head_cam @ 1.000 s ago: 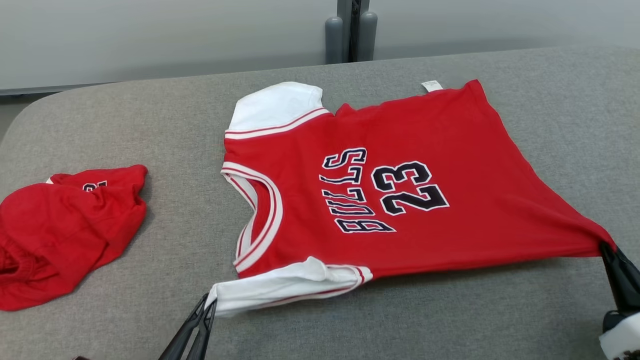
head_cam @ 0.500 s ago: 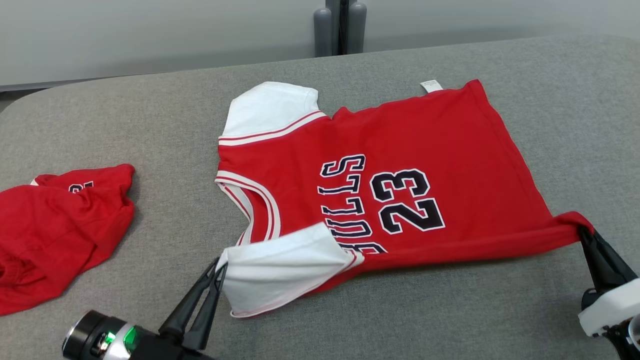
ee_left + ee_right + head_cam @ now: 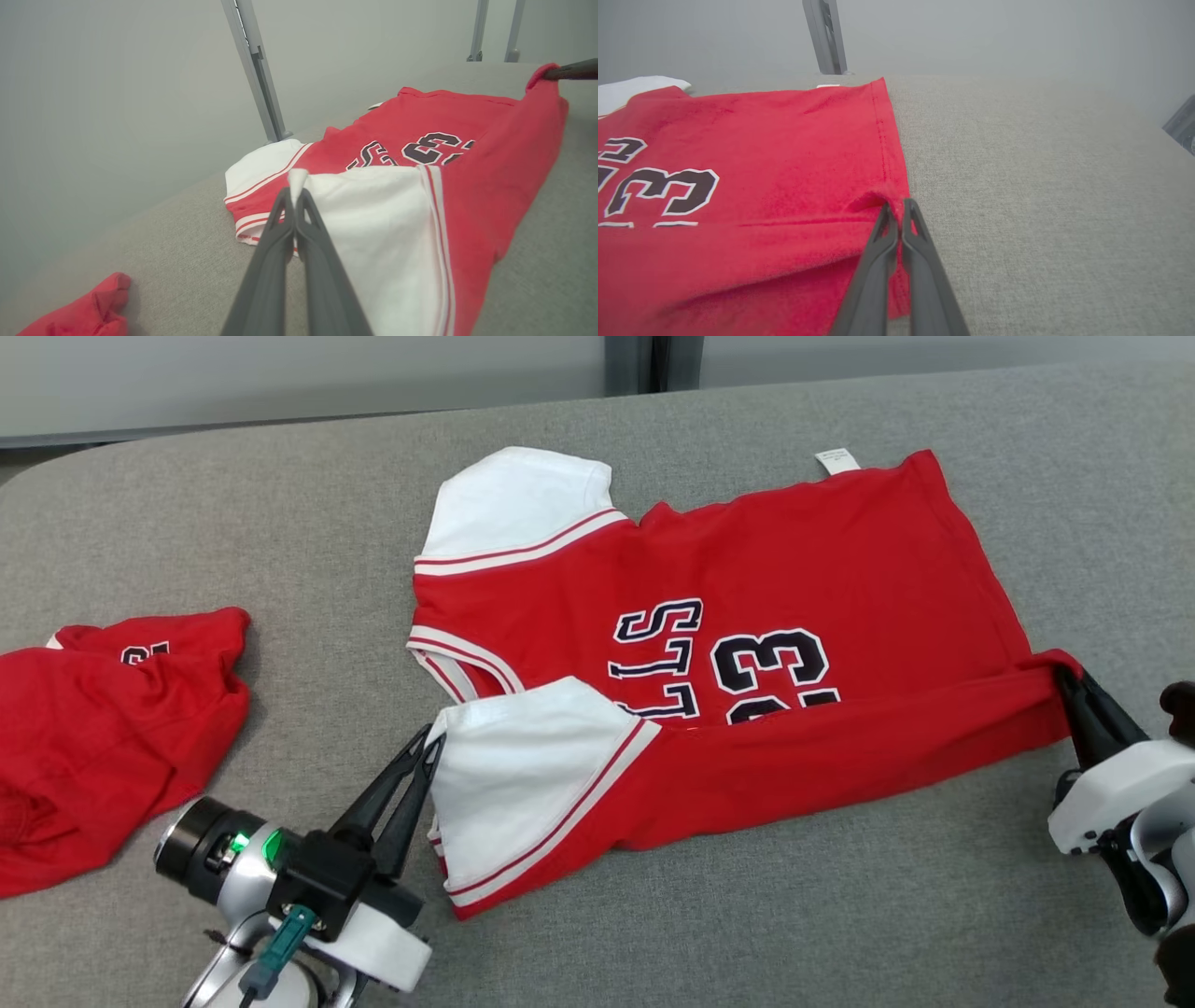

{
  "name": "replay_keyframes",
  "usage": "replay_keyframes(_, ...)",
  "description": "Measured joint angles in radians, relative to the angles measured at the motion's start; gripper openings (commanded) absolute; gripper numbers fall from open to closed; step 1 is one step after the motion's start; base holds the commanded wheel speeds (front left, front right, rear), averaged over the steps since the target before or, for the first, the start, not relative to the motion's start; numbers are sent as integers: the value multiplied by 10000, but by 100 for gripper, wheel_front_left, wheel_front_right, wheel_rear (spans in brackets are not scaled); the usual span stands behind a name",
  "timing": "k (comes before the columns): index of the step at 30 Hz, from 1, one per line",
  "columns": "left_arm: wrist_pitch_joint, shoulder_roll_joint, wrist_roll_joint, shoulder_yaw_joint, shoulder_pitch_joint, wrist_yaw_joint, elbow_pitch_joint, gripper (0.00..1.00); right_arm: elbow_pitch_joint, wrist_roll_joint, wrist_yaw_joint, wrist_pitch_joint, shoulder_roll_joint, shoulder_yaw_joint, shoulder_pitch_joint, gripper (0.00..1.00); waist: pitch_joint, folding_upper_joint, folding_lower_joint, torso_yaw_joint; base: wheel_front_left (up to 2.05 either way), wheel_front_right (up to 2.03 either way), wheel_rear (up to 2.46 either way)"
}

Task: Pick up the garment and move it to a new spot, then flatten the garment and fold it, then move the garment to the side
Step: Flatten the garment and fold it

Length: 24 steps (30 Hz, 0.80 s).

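Note:
The garment (image 3: 803, 560) is a red jersey with white sleeves and dark "BULLS 23" lettering, lying across the grey table (image 3: 747, 915). Its near edge is lifted and folded over toward the far side, covering part of the lettering. My left gripper (image 3: 431, 745) is shut on the corner of the near white sleeve (image 3: 523, 756), also seen in the left wrist view (image 3: 294, 186). At the right, my right gripper (image 3: 1062, 674) is shut on the jersey's near hem corner (image 3: 899, 205). The far sleeve (image 3: 518, 499) lies flat.
A second red garment (image 3: 112, 728) lies crumpled at the table's left edge. A grey post (image 3: 635, 350) stands behind the table's far edge. Bare grey table surface stretches in front of the jersey and to its right (image 3: 1041, 186).
Both grippers have carried the jersey's near edge up and away from me, so the near sleeve and lower strip now lie folded over the lettering. The head camera has tilted down.

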Motion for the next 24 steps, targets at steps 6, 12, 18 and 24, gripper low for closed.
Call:
replay_keyframes(6,-96,-424,90,-337,-1132,-483,1427,0,1175,-244,0,-303,148,280,-986,0,370,0,0,75,0,0,0)
replay_keyframes(12,-240,-765,-69,-357,-1636,-704,2468,53,1896,-205,0,-453,336,594,-1347,85,497,0,0,95,0,0,0)
replay_keyframes(18,-322,-930,-307,33,-1553,-301,2535,100,1116,73,-2,-533,362,-529,-1379,100,285,0,0,26,0,0,0)
replay_keyframes(24,130,-1492,-1699,569,276,297,1338,100,-209,-658,-2,-535,596,-2013,-119,100,18,0,0,-102,0,0,0)
